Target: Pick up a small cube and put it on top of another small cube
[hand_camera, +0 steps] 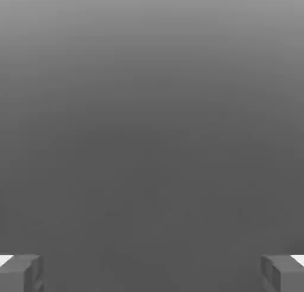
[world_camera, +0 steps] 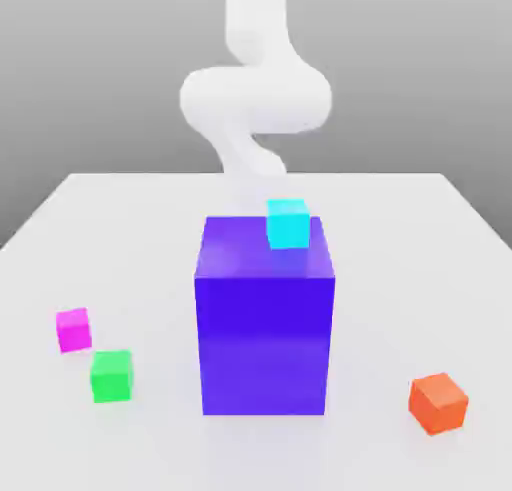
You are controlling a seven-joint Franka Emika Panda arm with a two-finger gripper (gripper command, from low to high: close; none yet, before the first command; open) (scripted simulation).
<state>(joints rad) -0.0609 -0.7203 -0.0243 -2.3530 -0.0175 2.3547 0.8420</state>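
Small magenta cube [world_camera: 74,331], the cube to be picked up: it lies on the pale bench [world_camera: 390,279] at the far left of the exterior view, 1 face turned roughly toward the viewer and a narrow strip of its top visible. Green cube [world_camera: 112,377]: just beside the magenta cube, to its right in the exterior view and nearer the viewer, flat on the bench. Large blue-violet block [world_camera: 265,344]: upright near the middle of the bench, taller and wider than each of the 4 small cubes, its front face glossy, with a faint tinted reflection on the bench before it. Cyan cube [world_camera: 288,225]: on top of the block, toward the exterior view's right side of the upper face. White arm [world_camera: 257,99]: curved and jointed, it descends from the upper edge of the exterior view behind the block, its lower portion fading into the similarly pale bench. Orange-red cube [world_camera: 438,404]: on the bench at the exterior view's right, well apart from the block, turned so that a vertical edge faces the viewer. Hand [hand_camera: 152,274]: opened wide, its 2 fingertips well apart in the hand view. Bench and room: the surface is smooth and whitish, with a straight rear edge; beyond it, the plain background [world_camera: 420,69] shades between lighter and darker gray.
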